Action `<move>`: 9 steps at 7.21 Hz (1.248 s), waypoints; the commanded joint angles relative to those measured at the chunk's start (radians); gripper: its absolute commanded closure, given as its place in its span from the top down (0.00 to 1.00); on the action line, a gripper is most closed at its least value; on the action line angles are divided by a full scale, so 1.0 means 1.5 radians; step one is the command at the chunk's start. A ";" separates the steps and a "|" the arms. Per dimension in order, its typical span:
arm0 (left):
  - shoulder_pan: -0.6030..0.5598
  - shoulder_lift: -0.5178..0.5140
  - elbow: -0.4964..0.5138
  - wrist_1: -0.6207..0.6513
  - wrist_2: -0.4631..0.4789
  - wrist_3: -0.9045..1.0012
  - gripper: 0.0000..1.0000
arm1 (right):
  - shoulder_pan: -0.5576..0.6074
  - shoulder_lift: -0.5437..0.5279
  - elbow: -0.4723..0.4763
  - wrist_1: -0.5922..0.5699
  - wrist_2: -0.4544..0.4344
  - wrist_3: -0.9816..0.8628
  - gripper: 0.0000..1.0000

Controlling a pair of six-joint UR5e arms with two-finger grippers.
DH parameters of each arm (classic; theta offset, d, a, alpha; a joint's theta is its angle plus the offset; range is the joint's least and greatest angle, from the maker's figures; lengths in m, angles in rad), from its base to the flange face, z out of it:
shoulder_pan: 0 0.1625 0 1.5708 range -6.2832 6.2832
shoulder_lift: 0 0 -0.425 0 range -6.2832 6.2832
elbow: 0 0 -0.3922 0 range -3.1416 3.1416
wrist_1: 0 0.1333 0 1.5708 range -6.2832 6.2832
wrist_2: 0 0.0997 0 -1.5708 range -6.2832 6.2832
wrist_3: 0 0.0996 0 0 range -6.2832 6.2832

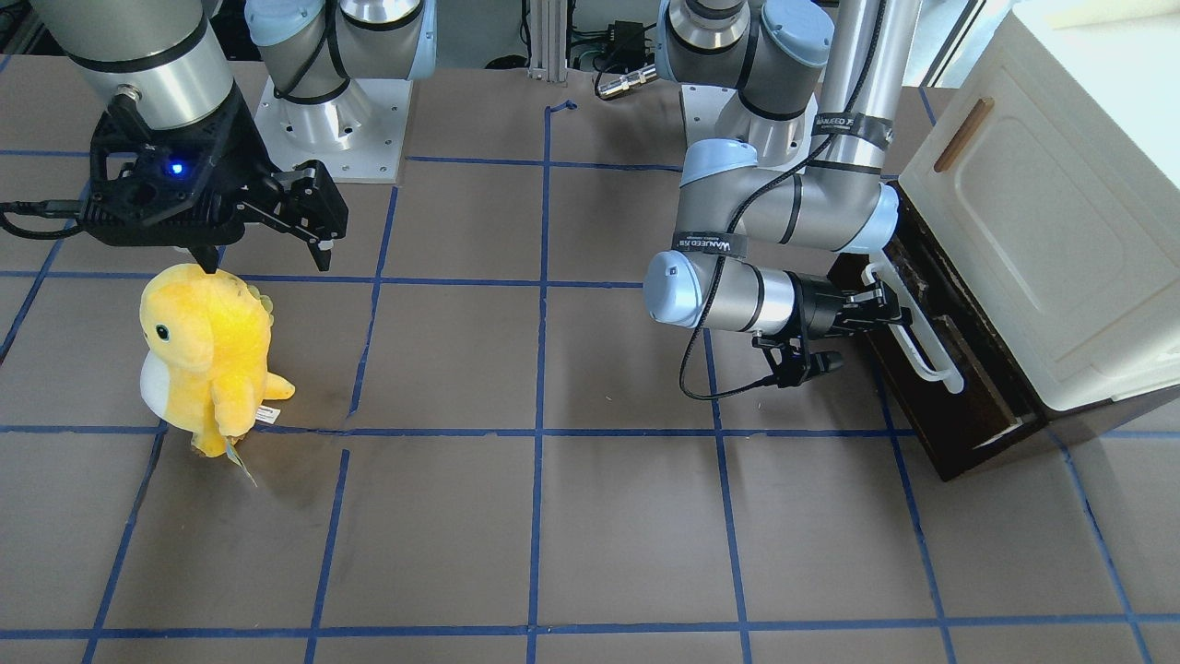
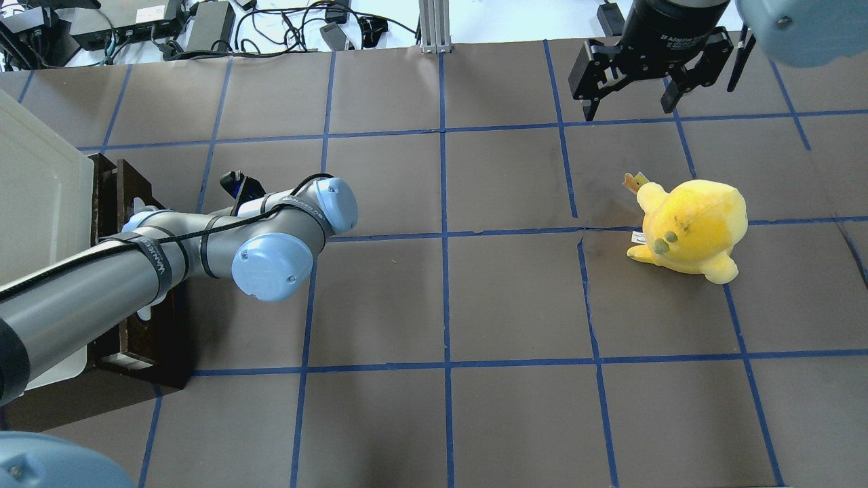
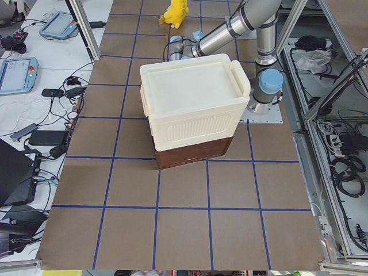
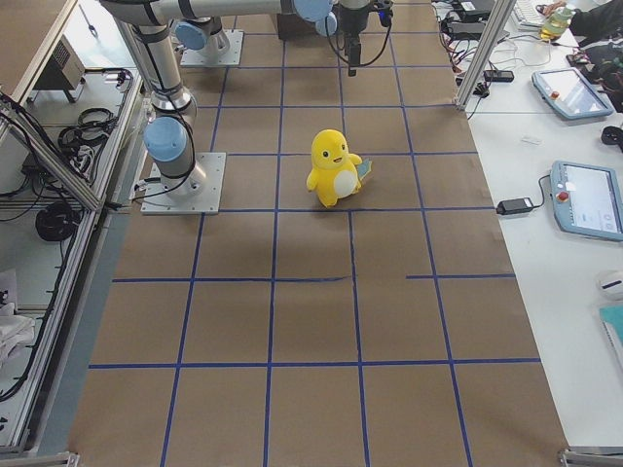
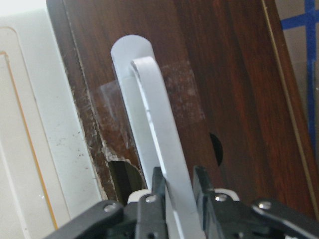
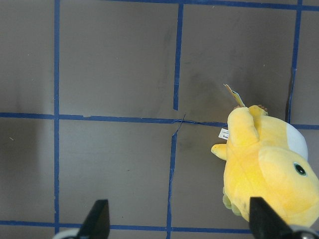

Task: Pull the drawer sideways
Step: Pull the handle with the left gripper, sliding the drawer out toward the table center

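Observation:
The dark brown drawer (image 1: pixel 963 410) sits under the cream-white cabinet (image 1: pixel 1042 231) at the table's end. Its front stands a little out from the cabinet, with a pale inner side showing. The long white bar handle (image 1: pixel 914 339) runs along the front. My left gripper (image 1: pixel 887 309) is shut on this handle. In the left wrist view both fingers (image 5: pixel 158 185) pinch the white bar (image 5: pixel 154 114) against the brown front (image 5: pixel 234 99). My right gripper (image 1: pixel 267 254) is open and empty, hanging above the table behind the plush; it also shows in the overhead view (image 2: pixel 630 102).
A yellow plush toy (image 1: pixel 207 350) stands on the right arm's side of the table, also in the right wrist view (image 6: pixel 269 169). The cabinet door has a small wooden handle (image 1: pixel 963 136). Both arm bases (image 1: pixel 332 120) stand at the robot's edge.

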 commanded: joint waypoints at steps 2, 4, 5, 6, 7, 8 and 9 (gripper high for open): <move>-0.021 -0.002 0.001 0.002 -0.007 0.000 0.28 | 0.000 0.000 0.000 0.000 0.000 0.000 1.00; -0.025 -0.001 0.002 0.003 -0.007 0.000 0.28 | 0.000 0.000 0.000 0.000 0.000 0.000 1.00; -0.027 -0.001 0.008 0.002 -0.008 0.001 0.28 | 0.000 0.000 0.000 0.000 0.000 0.000 1.00; -0.030 0.000 0.016 -0.001 -0.009 0.003 0.28 | 0.000 0.000 0.000 0.000 0.000 0.000 1.00; -0.038 -0.001 0.021 -0.002 -0.014 0.006 0.28 | 0.000 0.000 0.000 0.000 0.000 -0.001 1.00; -0.039 -0.003 0.022 -0.003 -0.014 0.005 0.28 | 0.000 0.000 0.000 0.000 0.000 0.000 1.00; -0.039 -0.002 0.022 -0.004 -0.014 0.005 0.28 | 0.000 0.000 0.000 0.000 0.000 0.000 1.00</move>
